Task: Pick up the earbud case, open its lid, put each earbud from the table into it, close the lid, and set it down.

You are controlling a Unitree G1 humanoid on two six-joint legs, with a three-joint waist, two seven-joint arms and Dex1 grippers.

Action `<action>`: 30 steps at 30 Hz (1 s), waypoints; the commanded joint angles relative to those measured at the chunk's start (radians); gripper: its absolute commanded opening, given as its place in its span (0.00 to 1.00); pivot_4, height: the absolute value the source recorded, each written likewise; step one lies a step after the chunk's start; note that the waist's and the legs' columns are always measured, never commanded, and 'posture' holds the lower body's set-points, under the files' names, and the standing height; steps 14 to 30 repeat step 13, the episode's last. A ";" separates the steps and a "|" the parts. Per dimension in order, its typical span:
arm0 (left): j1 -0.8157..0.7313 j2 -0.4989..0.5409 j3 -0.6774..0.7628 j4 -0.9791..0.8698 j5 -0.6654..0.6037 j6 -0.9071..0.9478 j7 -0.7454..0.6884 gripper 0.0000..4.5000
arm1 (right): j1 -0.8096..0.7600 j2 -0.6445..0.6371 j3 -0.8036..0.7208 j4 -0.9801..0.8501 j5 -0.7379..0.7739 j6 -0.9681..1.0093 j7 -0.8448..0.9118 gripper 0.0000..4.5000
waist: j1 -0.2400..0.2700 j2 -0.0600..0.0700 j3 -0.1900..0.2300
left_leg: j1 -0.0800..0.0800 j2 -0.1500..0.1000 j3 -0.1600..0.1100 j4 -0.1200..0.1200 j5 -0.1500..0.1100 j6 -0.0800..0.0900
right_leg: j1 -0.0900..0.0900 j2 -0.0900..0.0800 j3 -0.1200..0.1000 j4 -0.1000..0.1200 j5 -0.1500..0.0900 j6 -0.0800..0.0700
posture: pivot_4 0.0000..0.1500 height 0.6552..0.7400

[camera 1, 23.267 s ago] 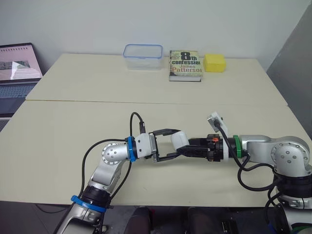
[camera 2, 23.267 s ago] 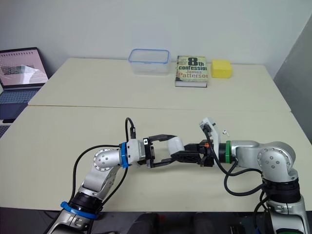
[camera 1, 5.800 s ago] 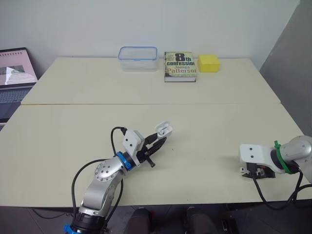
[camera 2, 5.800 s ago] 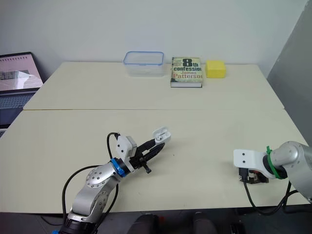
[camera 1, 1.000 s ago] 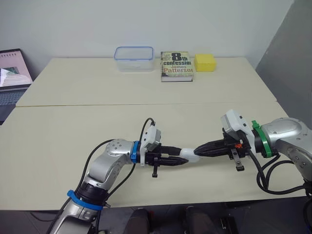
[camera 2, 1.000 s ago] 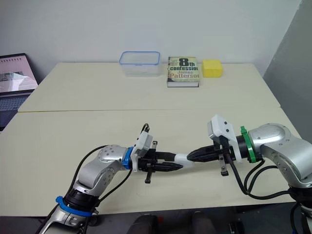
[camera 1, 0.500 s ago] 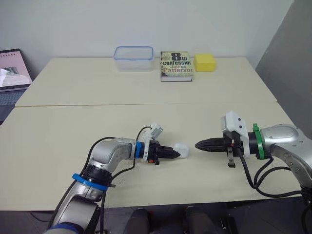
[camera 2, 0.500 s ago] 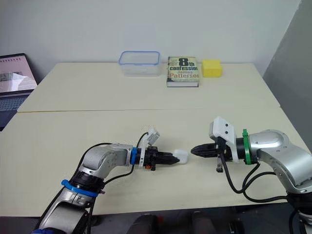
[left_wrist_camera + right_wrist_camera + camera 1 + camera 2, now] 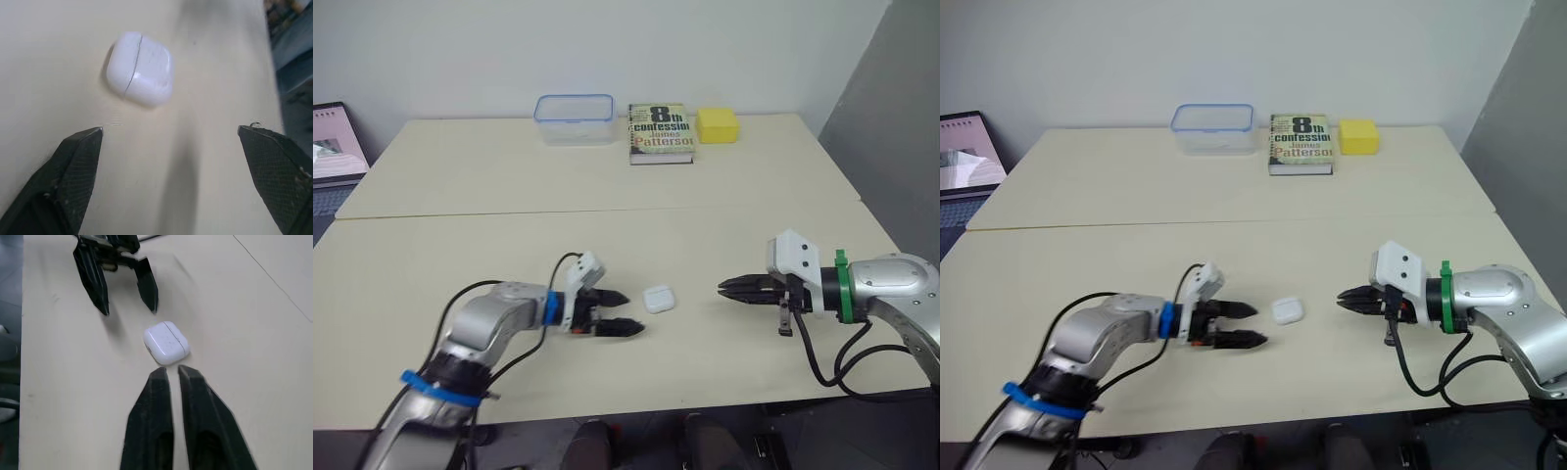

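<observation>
The white case [image 9: 658, 299] lies on the bench [image 9: 460, 196], near the front and about in the middle. Its lid is shut, and a thin line shows where lid and body meet. Nothing touches it.

The left hand [image 9: 625, 313] is just beside the case, at about 8 o'clock from it. Its two black fingers [image 9: 73, 166] are spread wide and point at the case. It holds nothing.

The right hand [image 9: 724, 288] is at 3 o'clock from the case, a bit further off. Its fingers [image 9: 156, 411] are pressed almost together, with just a thin gap. They point at the case and hold nothing.

Far back at 12 o'clock sit a clear box [image 9: 574, 117], a book [image 9: 661, 131] and a yellow block [image 9: 717, 124] in a row. A laptop [image 9: 333, 147] is at 10 o'clock, off the bench.
</observation>
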 commanded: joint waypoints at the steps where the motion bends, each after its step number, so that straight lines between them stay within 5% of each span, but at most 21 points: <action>1: 0.107 0.112 0.156 -0.096 0.024 -0.150 -0.042 1.00 | 0.004 -0.064 -0.085 0.006 -0.014 -0.068 0.058 0.36 | 0.001 0.001 0.000 | 0.000 0.004 0.000 0.000 0.000 0.000 | 0.000 0.000 0.000 0.000 0.000 -0.001 | 1.00 1.00; 8: 0.328 0.230 0.458 -0.272 0.008 -0.293 -0.064 1.00 | 0.061 -0.199 -0.186 0.172 -0.100 -0.325 0.231 0.93 | 0.023 0.001 0.001 | -0.002 0.007 0.003 0.001 0.000 -0.001 | -0.001 -0.001 -0.001 -0.003 -0.001 -0.003 | 1.00 1.00; 30: 0.412 0.250 0.550 -0.346 -0.031 -0.289 -0.084 1.00 | 0.037 -0.200 -0.188 0.235 -0.094 -0.382 0.278 0.93 | 0.025 0.001 0.001 | -0.001 0.008 0.006 0.001 0.000 -0.001 | -0.001 -0.001 0.000 -0.003 -0.002 -0.005 | 1.00 1.00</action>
